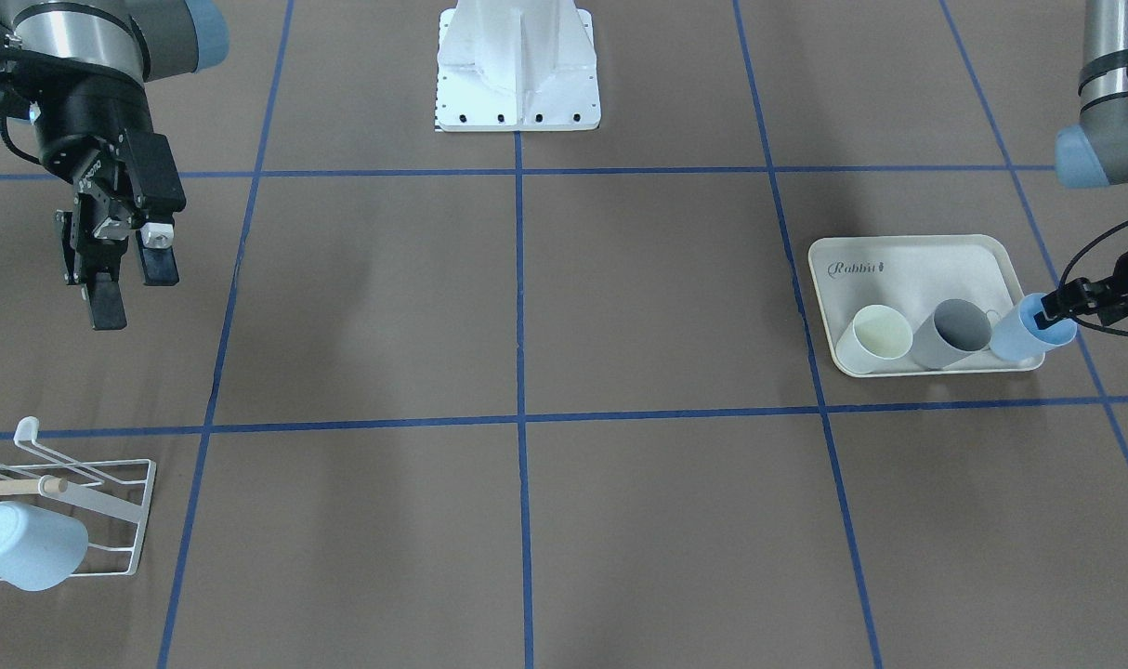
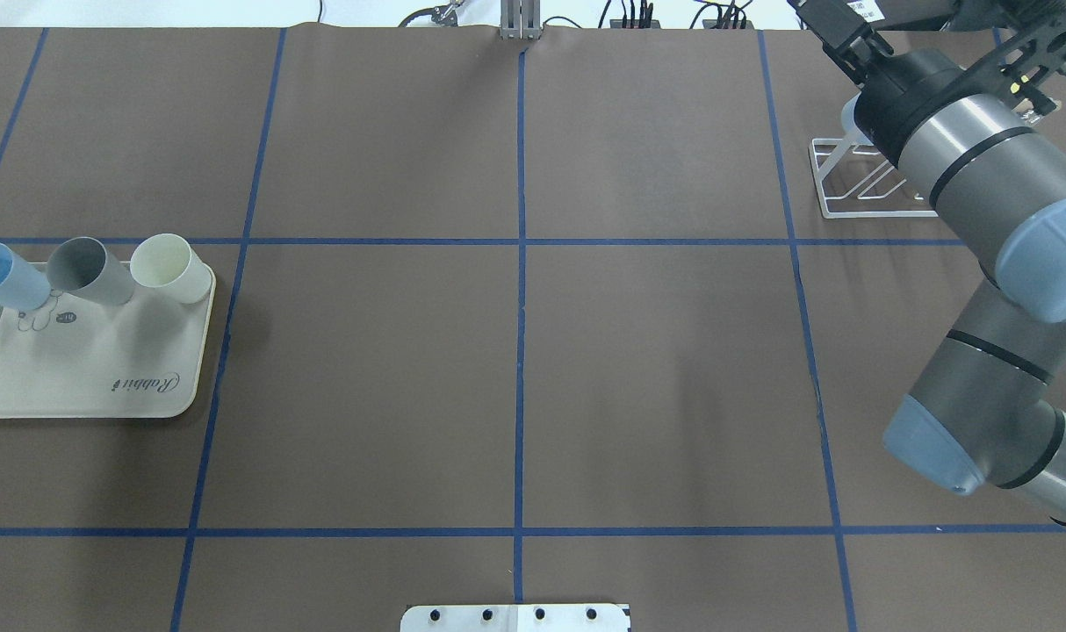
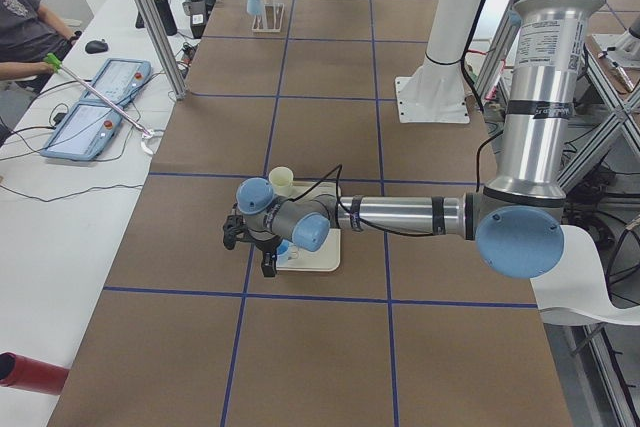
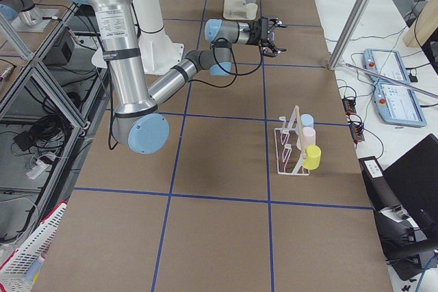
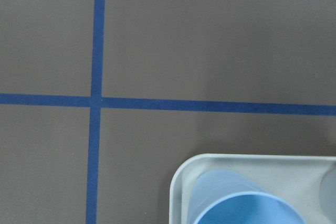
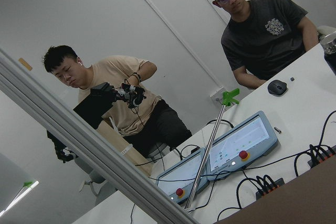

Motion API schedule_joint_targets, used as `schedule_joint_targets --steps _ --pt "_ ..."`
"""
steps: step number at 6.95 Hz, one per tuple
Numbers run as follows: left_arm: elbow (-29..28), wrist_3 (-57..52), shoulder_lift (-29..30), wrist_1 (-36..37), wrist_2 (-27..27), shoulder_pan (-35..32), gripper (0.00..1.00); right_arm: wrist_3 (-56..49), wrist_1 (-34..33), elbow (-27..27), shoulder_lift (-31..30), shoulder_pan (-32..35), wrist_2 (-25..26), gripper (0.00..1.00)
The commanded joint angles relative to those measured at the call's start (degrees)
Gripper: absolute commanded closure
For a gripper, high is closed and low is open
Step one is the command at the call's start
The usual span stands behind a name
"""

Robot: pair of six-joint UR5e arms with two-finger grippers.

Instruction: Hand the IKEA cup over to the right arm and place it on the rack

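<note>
One blue cup (image 1: 1012,342) at the left hand's open fingers, on the tray (image 1: 908,269); right hand (image 1: 135,286) gapes empty

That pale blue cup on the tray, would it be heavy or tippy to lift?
Probably light: the blue cup looks thin-walled. Likely stiff plastic, since its mouth is evenly round. Tall with a narrower base, it may tip if nudged on the tray.

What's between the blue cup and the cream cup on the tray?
The grey cup sits between the blue cup and cream cup, in the front-facing and overhead views.
</note>
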State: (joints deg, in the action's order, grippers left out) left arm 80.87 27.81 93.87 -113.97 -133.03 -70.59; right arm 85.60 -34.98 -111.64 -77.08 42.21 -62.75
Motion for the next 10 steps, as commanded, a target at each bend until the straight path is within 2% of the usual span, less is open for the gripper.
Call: schedule_joint_targets --steps 1,2,4,5,9,10 --pt "-0.7 0.0 0.0 -1.2 0.0 0.5 0.88 0.0 0.0 0.0 0.0 -0.2 0.0 0.00" --pt "-0.3 0.3 0.2 -1.1 -0.1 0.5 1.00 0.0 0.0 0.0 0.0 -0.2 0.0 0.01" --pt "0.8 6.4 1.0 -0.3 -1.9 0.5 1.00 0.0 0.0 0.0 0.0 -0.4 0.0 0.00" --pt "1.8 7.1 0.5 -0.1 -6.5 0.0 1.00 0.0 0.0 -0.1 0.0 -0.5 0.0 0.01" --pt "3.4 7.3 1.1 0.9 -6.6 -11.1 1.00 0.0 0.0 -0.4 -1.1 -1.4 0.5 0.00" --pt "3.4 7.3 2.8 0.8 -5.5 -13.6 1.00 0.0 1.8 -0.4 -1.2 -2.0 1.2 0.00"
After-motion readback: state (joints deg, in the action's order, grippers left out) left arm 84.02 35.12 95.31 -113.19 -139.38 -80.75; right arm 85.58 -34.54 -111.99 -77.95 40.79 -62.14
